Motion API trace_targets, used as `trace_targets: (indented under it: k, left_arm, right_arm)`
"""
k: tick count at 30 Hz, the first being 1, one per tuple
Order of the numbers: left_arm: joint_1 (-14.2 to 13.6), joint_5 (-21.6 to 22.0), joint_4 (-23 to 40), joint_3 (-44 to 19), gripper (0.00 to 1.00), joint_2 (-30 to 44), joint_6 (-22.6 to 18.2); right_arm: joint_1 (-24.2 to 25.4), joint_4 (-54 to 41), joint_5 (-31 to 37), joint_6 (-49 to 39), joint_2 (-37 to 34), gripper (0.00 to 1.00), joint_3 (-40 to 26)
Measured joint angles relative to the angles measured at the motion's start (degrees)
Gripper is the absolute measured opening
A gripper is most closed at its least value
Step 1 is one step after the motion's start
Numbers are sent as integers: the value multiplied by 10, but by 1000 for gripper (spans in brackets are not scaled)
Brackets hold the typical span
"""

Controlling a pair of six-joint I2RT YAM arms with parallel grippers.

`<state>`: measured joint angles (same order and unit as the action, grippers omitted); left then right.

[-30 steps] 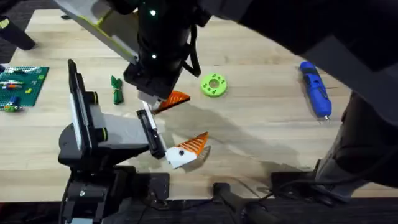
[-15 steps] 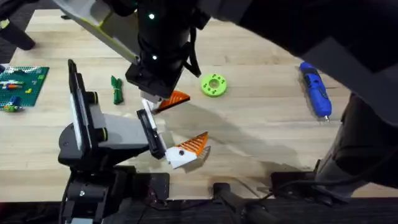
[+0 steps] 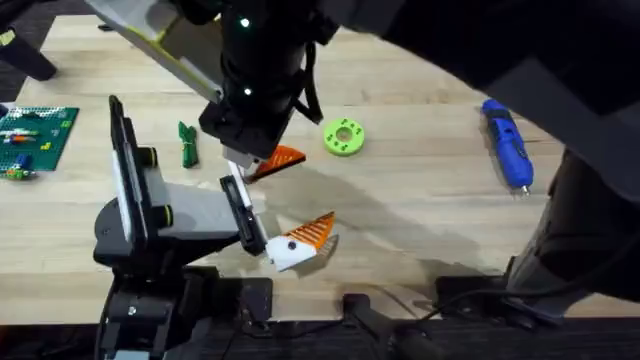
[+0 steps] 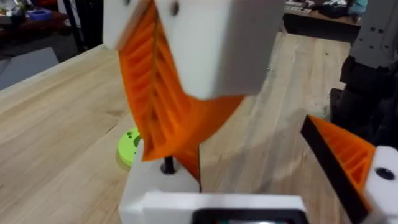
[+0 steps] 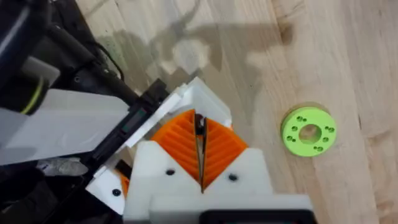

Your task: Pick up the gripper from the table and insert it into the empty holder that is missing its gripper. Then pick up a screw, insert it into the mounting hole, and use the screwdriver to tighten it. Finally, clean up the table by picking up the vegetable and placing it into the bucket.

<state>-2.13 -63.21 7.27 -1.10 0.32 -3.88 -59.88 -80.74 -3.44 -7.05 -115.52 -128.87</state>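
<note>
The right gripper (image 5: pixel 200 158), pads pinched on the black screw (image 3: pixel 281 160), hangs just above the holder (image 3: pixel 237 195).

the screwdriver (image 3: pixel 508 144) is lying at the table's (image 3: pixel 420 220) far right, well apart from the rest. the disc (image 3: pixel 344 136) is sitting near the middle, the vegetable (image 3: pixel 188 143) to its left, and the board (image 3: pixel 35 140) is lying at the left edge.
</note>
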Motion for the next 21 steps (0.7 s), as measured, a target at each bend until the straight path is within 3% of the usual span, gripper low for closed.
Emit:
trace_targets:
  k: [21]
  left_arm:
    - [0,0,0,0,985,0,0]
  right_arm:
    - [-5,1,5,0,0,6,0]
